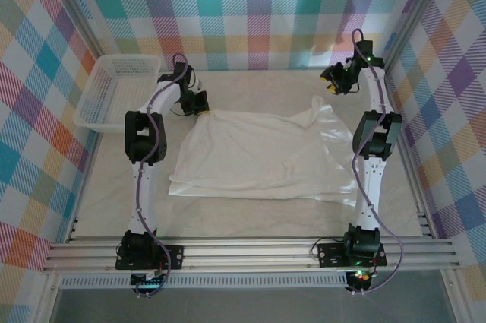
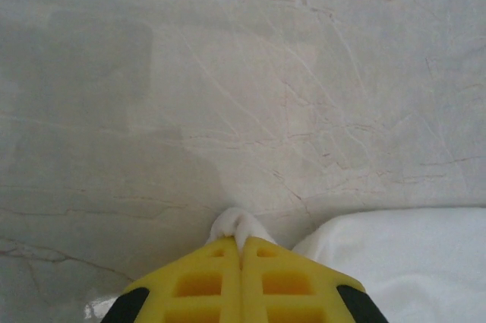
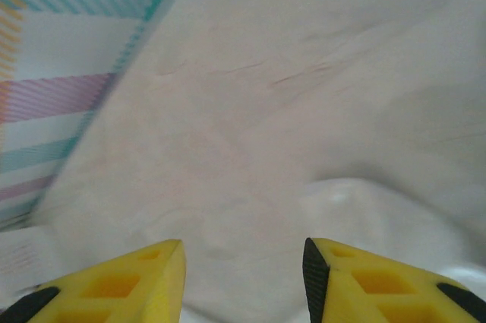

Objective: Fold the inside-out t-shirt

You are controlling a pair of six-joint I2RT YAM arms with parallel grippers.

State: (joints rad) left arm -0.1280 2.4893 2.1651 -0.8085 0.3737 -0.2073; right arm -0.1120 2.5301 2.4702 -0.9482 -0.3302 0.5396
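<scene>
1. At the far left of the bench [image 1: 250, 220] stands a white lattice basket [image 1: 114, 91]. It is rigid plastic, sits apart from the work and is best left alone.
2. Just right of it, the left jaws are pressed together on a small nub of the inside-out t-shirt [image 1: 258, 156] at its far left corner. The bite looks shallow, so any pull should be slow and low or the thin cloth may slip out.
3. Across the middle, the shirt lies mostly flat on the pale, veined bench. It is soft and white, with shallow wrinkles and a raised ridge toward the far right.
4. At the far right, the right jaws stand spread and empty near the shirt's other far corner. They should pinch that corner as the left does, so the edge lifts evenly.
</scene>
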